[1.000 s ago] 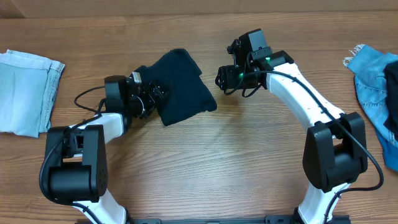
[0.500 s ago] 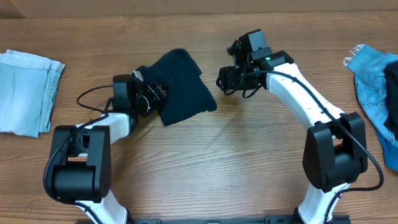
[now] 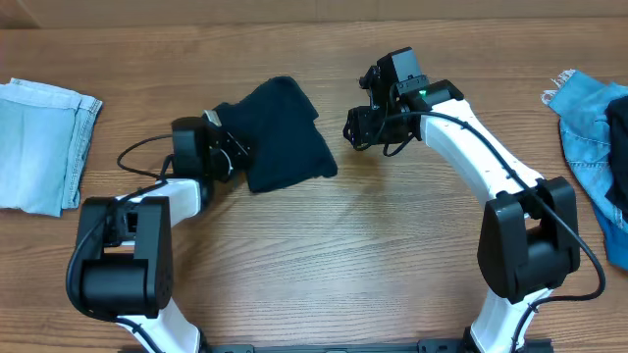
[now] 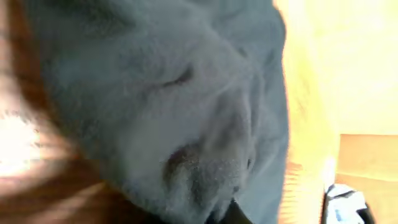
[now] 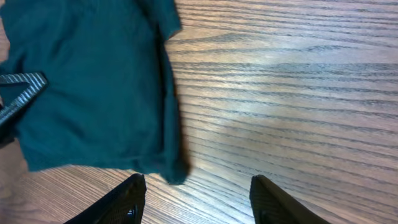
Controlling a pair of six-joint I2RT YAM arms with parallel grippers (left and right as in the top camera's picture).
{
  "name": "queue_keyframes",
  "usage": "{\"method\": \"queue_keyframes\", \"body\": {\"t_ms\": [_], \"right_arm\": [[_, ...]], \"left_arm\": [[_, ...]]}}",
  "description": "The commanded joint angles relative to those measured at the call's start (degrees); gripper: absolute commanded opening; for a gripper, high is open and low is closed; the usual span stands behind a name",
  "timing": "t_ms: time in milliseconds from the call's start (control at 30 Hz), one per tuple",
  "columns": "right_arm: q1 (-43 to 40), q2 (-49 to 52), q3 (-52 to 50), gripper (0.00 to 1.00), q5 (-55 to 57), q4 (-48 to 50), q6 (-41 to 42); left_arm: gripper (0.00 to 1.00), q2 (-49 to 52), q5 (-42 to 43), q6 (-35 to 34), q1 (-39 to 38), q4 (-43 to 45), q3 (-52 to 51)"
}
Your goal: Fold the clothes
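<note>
The dark navy garment (image 3: 285,132) lies bunched on the wooden table (image 3: 324,245) between the two arms. My left gripper (image 3: 235,152) is at its left edge, shut on a fold of the fabric. In the left wrist view the grey-looking cloth (image 4: 161,93) fills about half the frame and bunches up at the jaws (image 4: 211,211). My right gripper (image 3: 355,126) hovers just right of the garment's right corner. It is open, and its two black fingertips (image 5: 134,196) straddle bare wood below the cloth's corner (image 5: 174,168). Nothing is between them.
A folded pale blue denim piece (image 3: 39,142) lies at the table's left edge. A brighter blue denim piece (image 3: 589,127) is heaped at the right edge. A black cable (image 3: 137,157) loops beside the left arm.
The left gripper has pushed into the garment's left edge and closed on it. The garment's lower right corner has slid slightly left. The right gripper has barely moved.
</note>
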Motion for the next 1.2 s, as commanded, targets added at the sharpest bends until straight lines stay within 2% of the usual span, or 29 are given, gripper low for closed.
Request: {"method": "queue_keyframes", "body": {"t_ms": [0, 100, 267, 533, 767, 933, 1167], "right_arm": [[0.1, -0.4, 0.2, 0.58, -0.4, 0.2, -0.4], [0.1, -0.4, 0.2, 0.58, -0.4, 0.3, -0.4], [0.1, -0.4, 0.2, 0.58, -0.4, 0.1, -0.4], [0.1, -0.4, 0.2, 0.58, -0.4, -0.2, -0.4], [0.1, -0.4, 0.2, 0.58, -0.4, -0.3, -0.4], [0.1, -0.4, 0.2, 0.58, -0.4, -1.1, -0.4], [0.1, -0.4, 0.2, 0.57, -0.4, -1.2, -0.4]], "left_arm": [[0.04, 0.3, 6.5, -0.8, 3.1, 2.8, 0.8], [0.04, 0.2, 12.3, -0.2, 4.2, 3.7, 2.8], [0.04, 0.1, 16.5, -0.6, 4.2, 3.6, 4.9], [0.04, -8.5, 17.7, -2.1, 4.3, 2.2, 8.4], [0.04, -13.2, 16.4, -1.3, 4.4, -7.3, 18.7], [0.04, -13.2, 16.1, -0.3, 8.6, -11.9, 26.4], [0.04, -13.2, 15.9, 9.3, 18.4, -28.5, 36.7]]}}
